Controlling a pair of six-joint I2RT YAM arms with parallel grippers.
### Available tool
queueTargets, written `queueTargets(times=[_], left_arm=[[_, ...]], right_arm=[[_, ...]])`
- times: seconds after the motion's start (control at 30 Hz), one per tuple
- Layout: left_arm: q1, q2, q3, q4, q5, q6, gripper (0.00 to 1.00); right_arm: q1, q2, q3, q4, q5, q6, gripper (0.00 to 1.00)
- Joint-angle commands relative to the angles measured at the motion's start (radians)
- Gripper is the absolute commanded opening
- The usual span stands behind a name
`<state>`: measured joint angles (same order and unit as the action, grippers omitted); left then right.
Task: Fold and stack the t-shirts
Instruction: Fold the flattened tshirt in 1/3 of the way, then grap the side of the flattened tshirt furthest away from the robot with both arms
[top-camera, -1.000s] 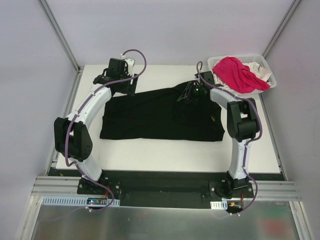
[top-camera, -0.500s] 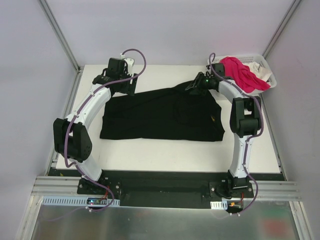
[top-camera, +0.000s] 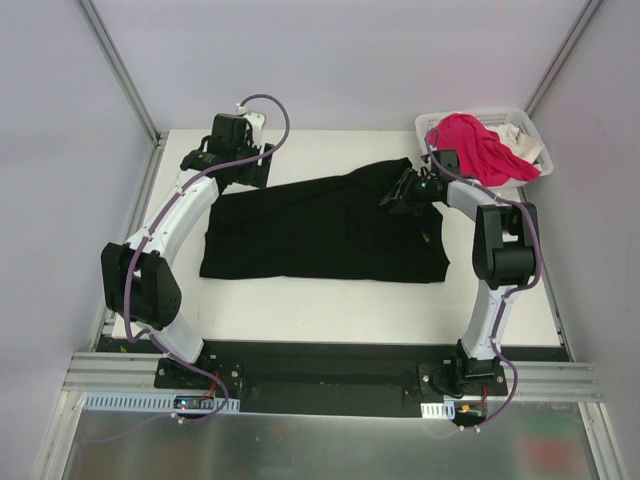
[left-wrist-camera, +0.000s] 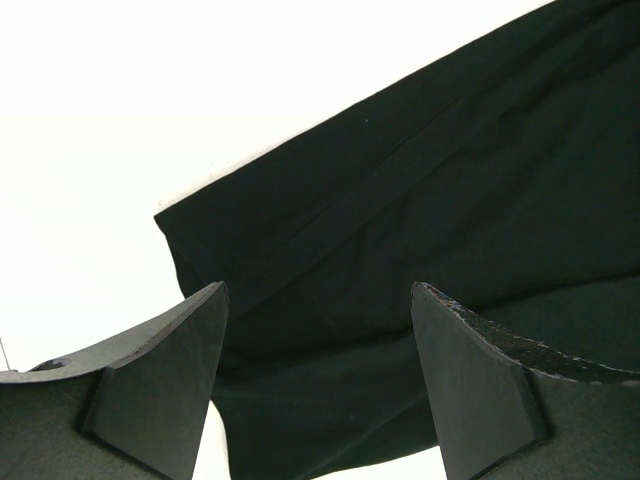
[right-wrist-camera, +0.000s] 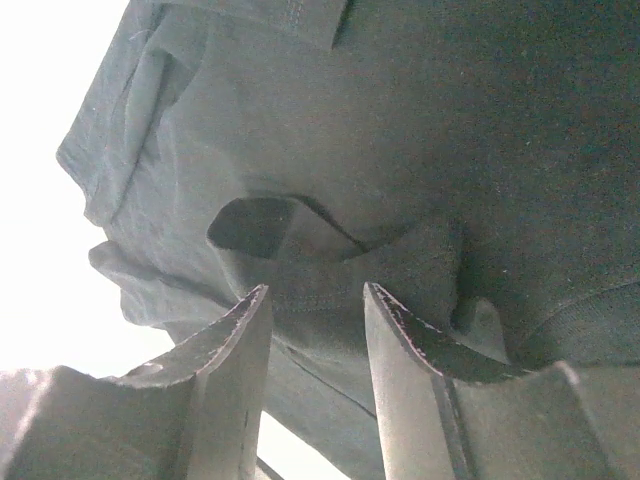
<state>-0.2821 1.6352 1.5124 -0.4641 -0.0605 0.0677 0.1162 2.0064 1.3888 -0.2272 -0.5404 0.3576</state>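
Lying flat on the worktop (top-camera: 330, 305), the black shirt (top-camera: 320, 232) is spread wide. Left gripper (left-wrist-camera: 320, 300) hovers over its far-left corner, jaws well apart. Right gripper (right-wrist-camera: 315, 295) hangs above its rumpled far-right corner, jaws apart too, nothing pinched. Pink shirt (top-camera: 475, 148) sits heaped in the basket (top-camera: 532, 134) just beyond that corner.

White table (top-camera: 330, 305), black t-shirt (top-camera: 300, 232) spread flat, lattice basket (top-camera: 497, 113) far right

white table (top-camera: 330, 300) enclosed by pale lilac walls (top-camera: 340, 60), grey metal posts (top-camera: 120, 70) at corners.
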Motion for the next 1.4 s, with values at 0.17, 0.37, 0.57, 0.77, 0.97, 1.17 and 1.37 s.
queueTargets(times=[0.17, 0.37, 0.57, 0.77, 0.97, 1.17, 1.37], left_arm=[[-0.011, -0.035, 0.019, -0.002, 0.004, 0.003, 0.73], [-0.014, -0.035, 0.019, -0.002, 0.004, 0.003, 0.73], [-0.014, -0.038, 0.019, -0.002, -0.005, 0.009, 0.73], [-0.014, -0.035, 0.023, -0.002, 0.002, 0.007, 0.73], [-0.014, -0.035, 0.025, -0.002, -0.009, 0.012, 0.73], [-0.014, -0.032, 0.028, -0.004, -0.007, 0.009, 0.73], [-0.014, -0.026, 0.02, -0.002, -0.001, 0.006, 0.73]], right_arm=[[-0.049, -0.112, -0.086, 0.025, -0.016, -0.023, 0.45], [-0.113, -0.13, -0.112, 0.008, 0.005, -0.039, 0.45], [-0.15, -0.153, -0.166, 0.058, -0.007, -0.02, 0.45], [-0.148, -0.12, -0.14, 0.072, -0.016, -0.014, 0.45], [-0.139, -0.1, -0.125, 0.089, -0.021, 0.007, 0.45], [-0.083, -0.08, -0.116, 0.1, -0.021, 0.023, 0.45], [-0.02, -0.046, -0.085, 0.106, -0.018, 0.04, 0.44]])
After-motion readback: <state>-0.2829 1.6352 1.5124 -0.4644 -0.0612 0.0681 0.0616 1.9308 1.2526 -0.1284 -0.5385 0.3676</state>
